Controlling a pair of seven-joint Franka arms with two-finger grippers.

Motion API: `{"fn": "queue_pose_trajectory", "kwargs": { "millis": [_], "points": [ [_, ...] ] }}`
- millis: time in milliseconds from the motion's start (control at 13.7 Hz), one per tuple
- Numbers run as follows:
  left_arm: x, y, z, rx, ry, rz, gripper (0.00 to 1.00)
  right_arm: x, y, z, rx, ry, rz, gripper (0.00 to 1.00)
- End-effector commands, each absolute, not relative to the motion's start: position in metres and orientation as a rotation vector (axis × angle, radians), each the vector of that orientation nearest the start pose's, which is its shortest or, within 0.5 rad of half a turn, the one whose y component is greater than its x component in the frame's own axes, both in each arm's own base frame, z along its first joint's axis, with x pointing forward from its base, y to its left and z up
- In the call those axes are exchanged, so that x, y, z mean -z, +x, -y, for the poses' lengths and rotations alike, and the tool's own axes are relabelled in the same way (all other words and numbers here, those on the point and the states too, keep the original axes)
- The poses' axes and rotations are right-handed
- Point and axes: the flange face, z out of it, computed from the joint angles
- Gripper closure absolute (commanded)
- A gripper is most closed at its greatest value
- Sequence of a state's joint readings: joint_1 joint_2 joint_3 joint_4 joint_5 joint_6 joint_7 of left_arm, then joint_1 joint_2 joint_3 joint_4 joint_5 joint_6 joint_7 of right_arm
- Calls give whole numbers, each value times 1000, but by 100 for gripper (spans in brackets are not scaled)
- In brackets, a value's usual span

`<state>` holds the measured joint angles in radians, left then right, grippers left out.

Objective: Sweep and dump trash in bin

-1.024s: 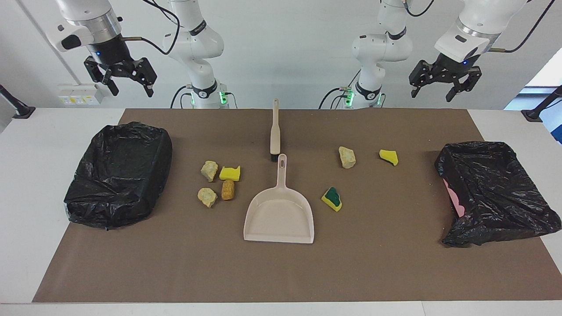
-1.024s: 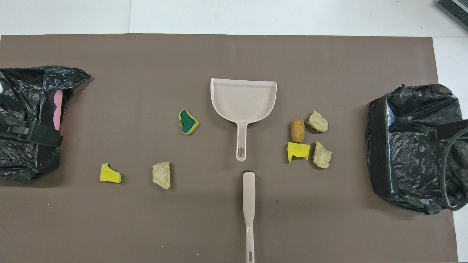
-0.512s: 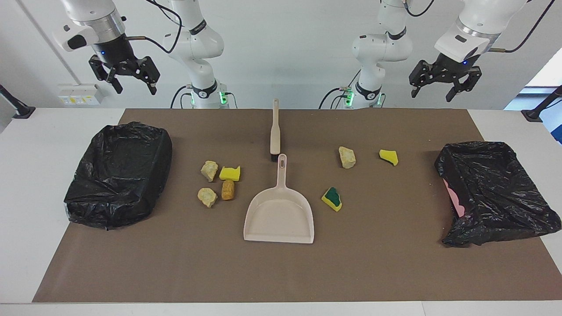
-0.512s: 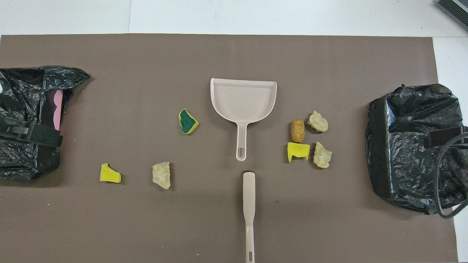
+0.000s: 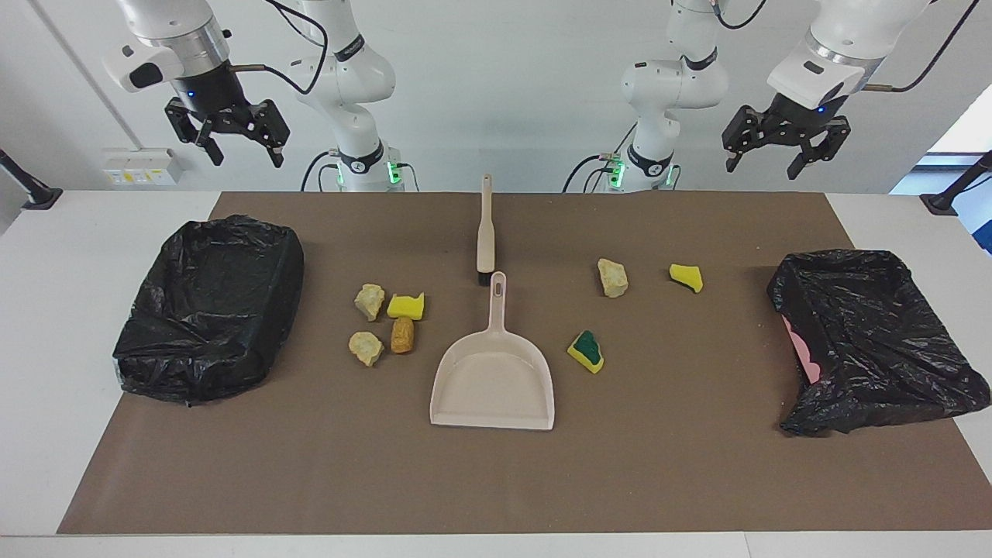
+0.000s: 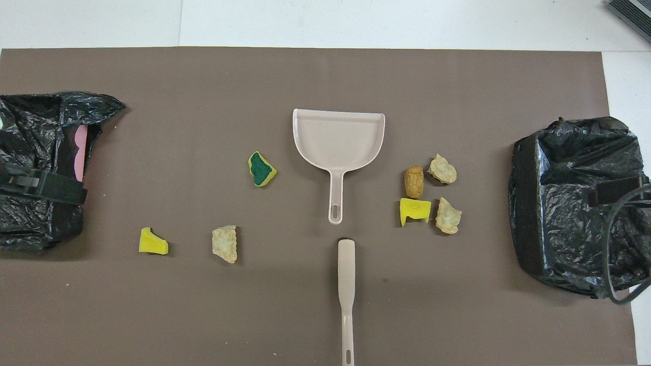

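The only change over the last second is at the right gripper (image 5: 239,143): it has drifted sideways in the air, from above the bin at the right arm's end (image 5: 209,308) toward the brush (image 5: 486,225). Its fingers are spread and hold nothing. The left gripper (image 5: 783,151) has not moved; it hangs over the tabletop (image 5: 46,310) edge near the bin at the left arm's end (image 5: 876,341), fingers likewise spread and empty, and that arm waits.

Nothing on the mat (image 5: 496,480) has shifted. Positions relative to the dustpan (image 5: 494,380):

- 4 trash pieces, 2 beige lumps (image 5: 368,325), 1 yellow sponge bit (image 5: 406,306) and 1 orange-brown piece (image 5: 402,335), lie clustered beside it, toward the right arm's end.
- 1 green-backed sponge bit (image 5: 587,350) lies beside it, toward the left arm's end.
- 1 beige lump (image 5: 612,277) and 1 yellow bit (image 5: 687,277) lie nearer to the robots, also toward the left arm's end.
- The brush lies nearer to the robots, its head just off the dustpan handle tip.

Assessment: the task is at its start. All 7 pieces remain unswept, and both tools are untouched. The right arm's travel suggests an approach to the brush.
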<state>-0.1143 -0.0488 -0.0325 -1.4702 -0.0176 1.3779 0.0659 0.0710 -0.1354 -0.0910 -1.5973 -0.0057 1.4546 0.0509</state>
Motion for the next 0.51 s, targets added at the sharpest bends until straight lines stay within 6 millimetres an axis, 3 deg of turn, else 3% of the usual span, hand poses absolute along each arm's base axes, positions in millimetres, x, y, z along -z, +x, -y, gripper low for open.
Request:
{"fn": "queue_pose_trajectory", "kwargs": {
  "millis": [0,439],
  "points": [
    [-685,507,80,-63,-3129,-347,0,-674,492,17,-6,-3141,-126,0],
    [-685,507,80,-63,-3129,-352,0,-673,491,17,-15,-3141,-129,0]
  ]
}}
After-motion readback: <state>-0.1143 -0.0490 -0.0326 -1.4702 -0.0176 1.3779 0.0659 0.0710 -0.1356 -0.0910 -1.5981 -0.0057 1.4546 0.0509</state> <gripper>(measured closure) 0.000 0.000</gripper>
